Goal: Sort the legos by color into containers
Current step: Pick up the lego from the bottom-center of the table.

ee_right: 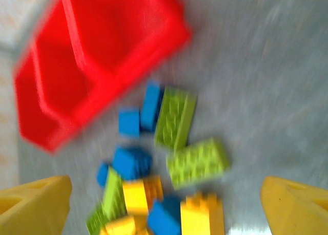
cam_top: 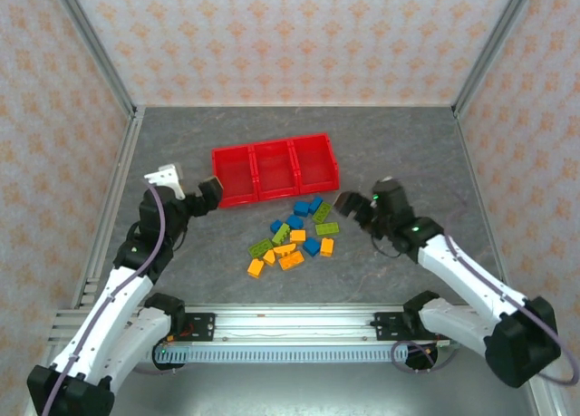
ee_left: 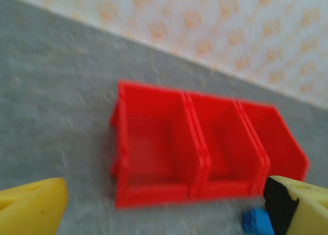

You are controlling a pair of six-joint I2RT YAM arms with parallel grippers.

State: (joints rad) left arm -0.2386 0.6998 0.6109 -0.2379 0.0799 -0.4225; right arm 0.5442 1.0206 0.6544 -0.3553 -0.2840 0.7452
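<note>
While both arms reach in over the grey table (cam_top: pixel 408 162), the left gripper (cam_top: pixel 208 195) hangs at centre left of the overhead frame, just beside the near left corner of the containers (cam_top: pixel 272 145); whether it touches them cannot be told. Its jaws are spread wide and hold nothing. In the blurred left wrist view its yellow fingers (ee_left: pixel 32 207) sit at the bottom corners, the three joined red bins (ee_left: pixel 197 143) stretch across the middle, and one blue brick (ee_left: pixel 254 220) lies at the lower right.

At centre frame, just below the bins, the legos (cam_top: pixel 291 258) lie loose on the table in a cluster of blue, lime green and orange-yellow, the nearest blue ones just short of the tray's front wall.

At centre right the right gripper (cam_top: pixel 351 206) hovers beside the pile's right edge, jaws apart and holding nothing. In its wrist view the fingers (ee_right: pixel 33 207) frame the heap, with two green bricks (ee_right: pixel 197 163) at centre and the bins (ee_right: pixel 102 50) at upper left.

Patterned walls (cam_top: pixel 290 35) and metal frame posts (cam_top: pixel 95 44) enclose the scene.
</note>
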